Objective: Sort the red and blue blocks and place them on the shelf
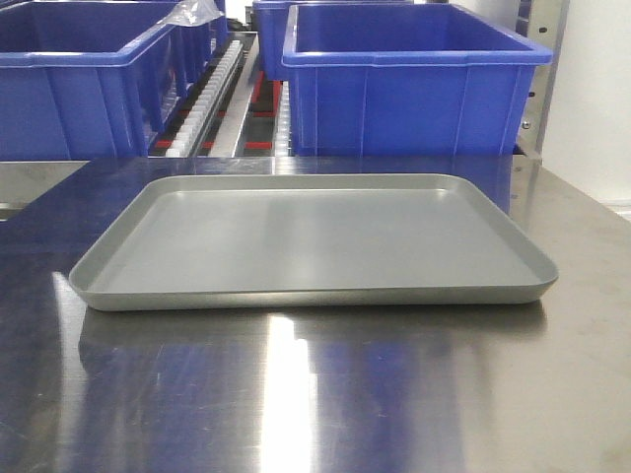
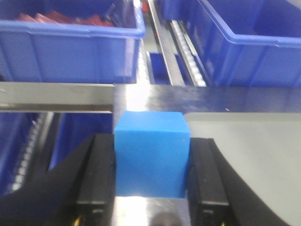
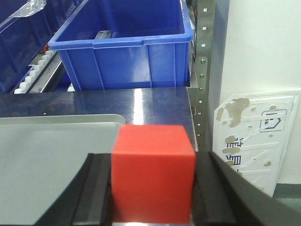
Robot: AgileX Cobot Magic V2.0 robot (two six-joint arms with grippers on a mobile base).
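In the left wrist view my left gripper (image 2: 151,162) is shut on a blue block (image 2: 151,153), its black fingers (image 2: 96,174) pressing both sides, above the steel table just left of the grey tray (image 2: 254,150). In the right wrist view my right gripper (image 3: 153,176) is shut on a red block (image 3: 153,172), held over the table at the tray's right edge (image 3: 56,155). In the front view the grey tray (image 1: 315,241) lies empty on the table; neither gripper nor either block shows there.
Blue bins stand on the shelf behind the table: one at left (image 1: 89,74), one at right (image 1: 409,79), with roller rails (image 1: 212,94) between. The left bin holds red pieces (image 2: 66,20). A metal upright (image 3: 203,61) and a white board (image 3: 256,136) stand at right.
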